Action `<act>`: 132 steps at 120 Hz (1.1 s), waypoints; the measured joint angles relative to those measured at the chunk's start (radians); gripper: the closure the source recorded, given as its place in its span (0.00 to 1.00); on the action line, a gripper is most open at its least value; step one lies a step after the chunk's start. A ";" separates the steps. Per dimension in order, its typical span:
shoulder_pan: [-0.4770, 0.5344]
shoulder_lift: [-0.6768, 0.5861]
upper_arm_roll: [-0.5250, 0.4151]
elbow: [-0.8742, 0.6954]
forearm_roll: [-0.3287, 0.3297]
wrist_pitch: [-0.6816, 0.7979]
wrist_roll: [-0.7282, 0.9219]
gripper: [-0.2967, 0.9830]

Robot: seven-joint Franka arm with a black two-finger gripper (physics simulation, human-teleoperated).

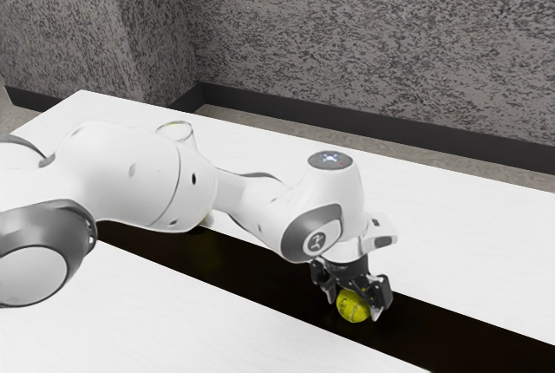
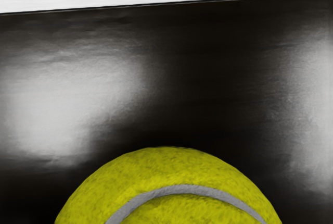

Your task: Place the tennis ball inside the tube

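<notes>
Jaws (image 1: 354, 309) are down around the tennis ball (image 1: 352, 304), can't tell if they're actually gripping it. Got my hand pointing roughly straight down, low over the dark strip (image 1: 260, 276) between white surfaces.

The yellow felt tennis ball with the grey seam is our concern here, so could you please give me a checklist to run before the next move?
1. Black end effector at the tennis ball: ok.
2. Ball firmly gripped: cannot tell.
3. Ball raised off the glossy black strip: cannot tell.
4. Clear round tube in full view: not ok, the white jointed arm hides part of it.
5. Room inside the tube: cannot tell.
</notes>
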 joint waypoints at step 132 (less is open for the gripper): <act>0.152 -0.277 0.184 0.361 0.198 -0.609 -0.011 0.44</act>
